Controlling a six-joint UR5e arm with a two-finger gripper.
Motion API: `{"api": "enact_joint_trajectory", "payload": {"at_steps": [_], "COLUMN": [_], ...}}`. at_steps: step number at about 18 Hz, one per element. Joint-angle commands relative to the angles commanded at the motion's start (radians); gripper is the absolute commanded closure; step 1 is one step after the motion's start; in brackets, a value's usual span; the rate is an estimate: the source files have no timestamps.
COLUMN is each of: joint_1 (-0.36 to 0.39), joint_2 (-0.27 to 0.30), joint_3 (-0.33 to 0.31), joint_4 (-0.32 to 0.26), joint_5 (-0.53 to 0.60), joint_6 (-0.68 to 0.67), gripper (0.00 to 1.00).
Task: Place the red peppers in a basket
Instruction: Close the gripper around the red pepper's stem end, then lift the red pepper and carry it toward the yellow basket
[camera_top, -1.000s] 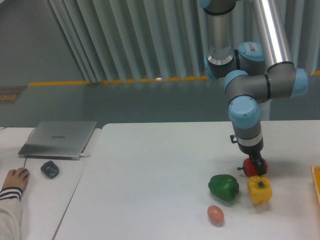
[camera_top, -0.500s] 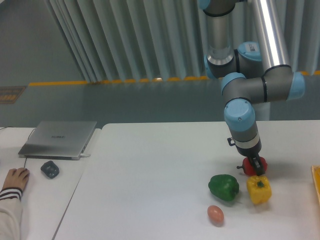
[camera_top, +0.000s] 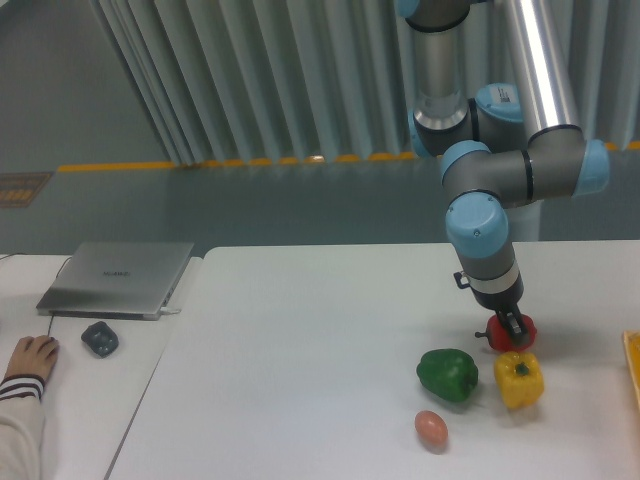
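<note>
The red pepper (camera_top: 498, 331) lies on the white table (camera_top: 300, 350) at the right, just behind the yellow pepper (camera_top: 519, 379). My gripper (camera_top: 514, 327) points down onto the red pepper. Its dark fingers sit against the pepper's top and front and look closed on it. The pepper is at table level or barely off it. The basket (camera_top: 634, 365) shows only as a thin orange-yellow sliver at the right edge of the view, to the right of the peppers.
A green pepper (camera_top: 447, 374) lies left of the yellow one, with a brown egg (camera_top: 431, 428) in front of it. A closed laptop (camera_top: 118, 277), a small dark object (camera_top: 99, 338) and a person's hand (camera_top: 28, 358) are on the table at the far left.
The arm's wrist has shifted slightly left. The fingertips have stayed at about the same height at the red pepper. The pepper has hardly moved.
</note>
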Motion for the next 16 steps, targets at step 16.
{"api": "enact_joint_trajectory", "payload": {"at_steps": [16], "joint_1": [0.123], "joint_2": [0.049], "joint_3": [0.225], "joint_4": [-0.095], "joint_5": [-0.067], "joint_6": [0.089], "gripper": [0.63]}}
